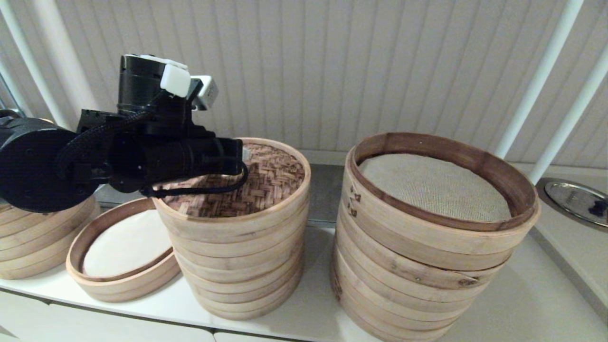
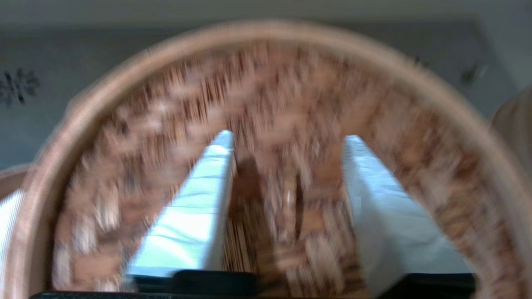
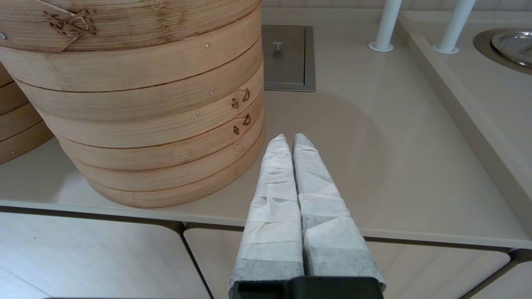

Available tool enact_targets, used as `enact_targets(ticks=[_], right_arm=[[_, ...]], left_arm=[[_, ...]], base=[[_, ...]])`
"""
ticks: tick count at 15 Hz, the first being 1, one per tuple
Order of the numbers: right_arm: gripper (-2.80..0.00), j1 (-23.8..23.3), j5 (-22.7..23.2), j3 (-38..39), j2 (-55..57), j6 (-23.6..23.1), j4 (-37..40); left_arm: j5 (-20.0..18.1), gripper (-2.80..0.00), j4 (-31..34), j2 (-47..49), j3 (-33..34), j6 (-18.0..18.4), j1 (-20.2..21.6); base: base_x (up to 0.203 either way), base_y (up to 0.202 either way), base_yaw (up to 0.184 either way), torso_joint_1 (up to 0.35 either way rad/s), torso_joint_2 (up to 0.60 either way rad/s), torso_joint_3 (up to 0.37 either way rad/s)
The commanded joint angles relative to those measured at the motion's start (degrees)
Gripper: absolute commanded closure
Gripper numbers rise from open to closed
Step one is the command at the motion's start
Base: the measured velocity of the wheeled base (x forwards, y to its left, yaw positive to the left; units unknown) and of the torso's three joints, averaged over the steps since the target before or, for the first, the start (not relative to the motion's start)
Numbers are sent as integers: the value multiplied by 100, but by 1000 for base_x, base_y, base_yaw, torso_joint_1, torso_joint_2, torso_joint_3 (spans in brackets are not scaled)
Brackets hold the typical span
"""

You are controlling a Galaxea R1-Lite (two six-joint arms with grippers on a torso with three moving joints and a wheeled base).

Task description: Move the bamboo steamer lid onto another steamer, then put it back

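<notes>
The bamboo steamer lid [image 1: 270,180], reddish-brown woven with a pale rim, lies on top of the tall many-tiered stack [image 1: 237,266]. My left gripper [image 1: 244,156] hangs just over the lid's middle. In the left wrist view the left gripper [image 2: 289,137] is open, its white fingers [image 2: 195,216] spread over the blurred weave of the lid [image 2: 291,83], holding nothing. The shallow single-tier steamer [image 1: 123,289] with a white liner sits on the counter left of the stack. My right gripper [image 3: 289,137] is shut and empty, low by the counter's front edge.
A wide stack [image 1: 418,266] with a beige cloth liner stands at the right, and shows beside my right gripper as the wide stack [image 3: 137,104]. Another stack [image 1: 28,247] is at the far left under my left arm. A metal lid [image 1: 574,199] lies far right; white poles stand behind.
</notes>
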Motion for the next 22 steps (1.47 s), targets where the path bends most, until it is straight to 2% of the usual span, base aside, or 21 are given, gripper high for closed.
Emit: enact_targets(ticks=[1, 5, 7, 10, 12, 13, 14, 17, 22], right_arm=[[0, 2, 0, 18, 2, 0, -2], [0, 2, 0, 18, 2, 0, -2], [0, 2, 0, 18, 2, 0, -2], [0, 2, 0, 18, 2, 0, -2], [0, 2, 0, 18, 2, 0, -2], [0, 2, 0, 18, 2, 0, -2], [0, 2, 0, 18, 2, 0, -2], [0, 2, 0, 18, 2, 0, -2], [0, 2, 0, 18, 2, 0, -2]], left_arm=[[25, -280, -127, -46, -25, 6, 1], [100, -280, -62, -734, 95, 122, 31], [91, -280, 28, -1236, 326, 269, 195], [-28, -280, 133, -2128, 758, 576, 730], [-525, -280, 434, -2791, 1032, 682, 1481], [-876, -89, 670, -3117, 1139, 695, 1789], [-1127, 0, 904, -3491, 1267, 701, 1998], [-1340, 0, 1184, -4451, 1938, 716, 2322], [-1514, 0, 1216, -5977, 3607, 735, 2882]], base=[[0, 0, 0, 0, 0, 0], [0, 0, 0, 0, 0, 0], [0, 0, 0, 0, 0, 0], [0, 0, 0, 0, 0, 0], [0, 0, 0, 0, 0, 0], [0, 0, 0, 0, 0, 0], [0, 0, 0, 0, 0, 0], [0, 0, 0, 0, 0, 0], [0, 0, 0, 0, 0, 0]])
